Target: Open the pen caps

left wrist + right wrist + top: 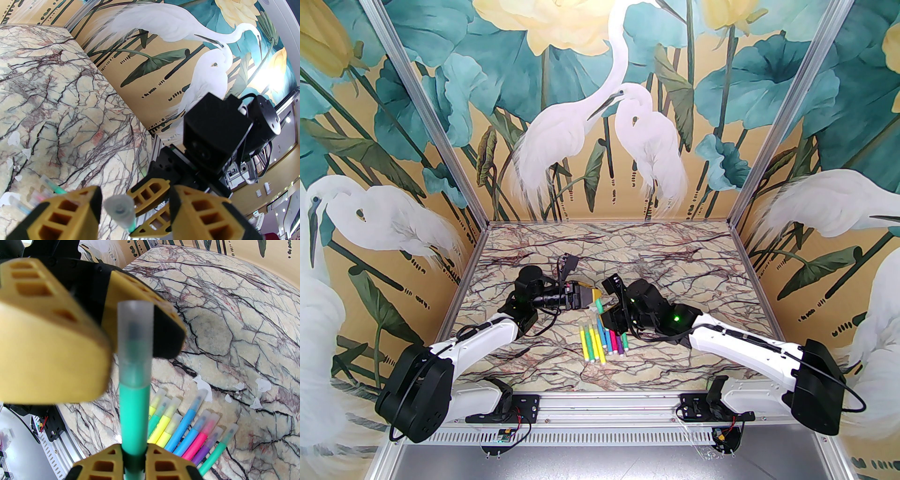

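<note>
My right gripper (pixel 133 451) is shut on the barrel of a teal-green pen (pixel 134 418), which it holds up off the table. That pen's translucent cap (pixel 135 345) is still on its tip. My left gripper (pixel 134 198) has its yellow fingers (pixel 46 338) on either side of the cap (pixel 120 209), open, with a small gap showing beside it. In the top view the left gripper (pixel 595 296) and right gripper (pixel 604 313) meet above mid-table. Several capped pens (pixel 185 427) lie side by side on the marble (pixel 602 340).
White chipped patches (pixel 260 385) mark the marble table (pixel 675 290) beyond the row of pens. Painted walls enclose the left, back and right sides. An aluminium rail (pixel 609 403) with the arm bases runs along the near edge.
</note>
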`<state>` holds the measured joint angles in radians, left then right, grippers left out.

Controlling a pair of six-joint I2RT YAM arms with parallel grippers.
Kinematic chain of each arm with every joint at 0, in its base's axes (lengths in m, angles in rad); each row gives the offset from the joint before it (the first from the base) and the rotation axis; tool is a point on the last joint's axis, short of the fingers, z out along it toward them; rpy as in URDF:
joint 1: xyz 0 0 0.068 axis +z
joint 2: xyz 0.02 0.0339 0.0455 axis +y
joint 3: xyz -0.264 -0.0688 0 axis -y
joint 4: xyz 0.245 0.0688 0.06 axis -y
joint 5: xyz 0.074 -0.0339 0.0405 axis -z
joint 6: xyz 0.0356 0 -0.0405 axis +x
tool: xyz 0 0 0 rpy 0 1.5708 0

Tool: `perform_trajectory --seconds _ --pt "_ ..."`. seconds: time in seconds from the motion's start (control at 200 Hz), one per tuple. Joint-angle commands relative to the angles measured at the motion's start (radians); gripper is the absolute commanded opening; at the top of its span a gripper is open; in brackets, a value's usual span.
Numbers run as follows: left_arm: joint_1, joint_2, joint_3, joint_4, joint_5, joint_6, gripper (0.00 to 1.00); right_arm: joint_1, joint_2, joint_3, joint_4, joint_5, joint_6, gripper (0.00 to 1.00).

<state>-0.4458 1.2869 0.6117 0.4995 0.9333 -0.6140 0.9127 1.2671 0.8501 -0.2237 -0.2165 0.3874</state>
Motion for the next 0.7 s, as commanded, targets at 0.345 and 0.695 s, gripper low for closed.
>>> perform_trajectory --seconds 0.345,0.695 --pt "-0.007 0.031 0.039 0.042 0.026 -0.022 0.25 0.008 0.008 0.021 0.047 -0.011 -0.016 0.14" --pt "-0.007 0.032 0.056 0.012 0.006 -0.035 0.07 0.008 -0.012 -0.009 0.085 0.016 0.005 0.4"
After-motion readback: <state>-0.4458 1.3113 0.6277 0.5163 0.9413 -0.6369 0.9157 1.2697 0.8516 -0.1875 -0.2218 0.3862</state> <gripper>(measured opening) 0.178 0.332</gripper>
